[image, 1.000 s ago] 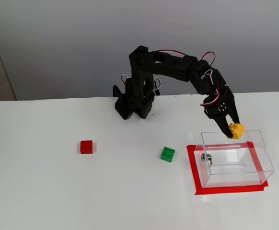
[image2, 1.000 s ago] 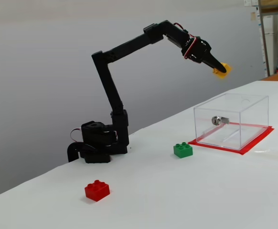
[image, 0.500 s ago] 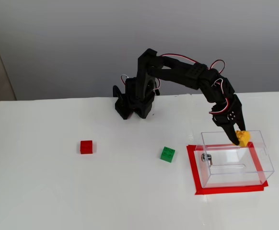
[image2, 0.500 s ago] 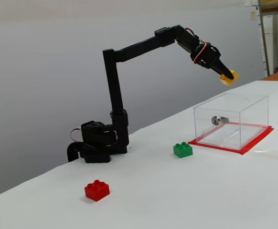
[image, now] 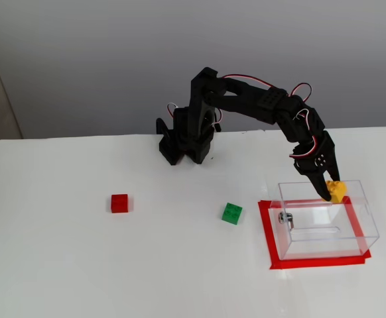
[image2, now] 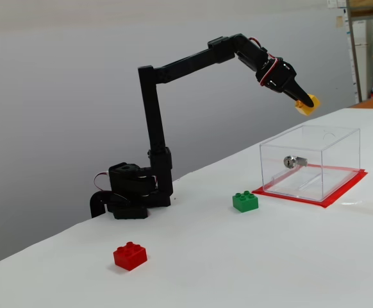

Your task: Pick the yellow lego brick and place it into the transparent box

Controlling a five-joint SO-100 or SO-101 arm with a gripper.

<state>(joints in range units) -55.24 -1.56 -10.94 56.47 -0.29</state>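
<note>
The yellow lego brick [image: 337,191] [image2: 306,103] hangs in the air, pinched between the tips of my black gripper [image: 330,191] [image2: 303,101], which is shut on it. Below it stands the transparent box [image: 325,218] [image2: 311,162], a clear rectangular box with a small metal fitting on one wall, resting on a red taped patch. In both fixed views the brick hovers above the box's open top, near its far edge. The arm reaches out from its base [image: 183,142] [image2: 132,192] with the gripper pointing down and forward.
A green brick [image: 231,213] [image2: 245,201] lies on the white table just left of the box. A red brick [image: 119,203] [image2: 130,255] lies farther left. A grey wall stands behind the table.
Over the last second the arm stretched out and carried the yellow brick farther over the box. In the last half second nothing has visibly moved.
</note>
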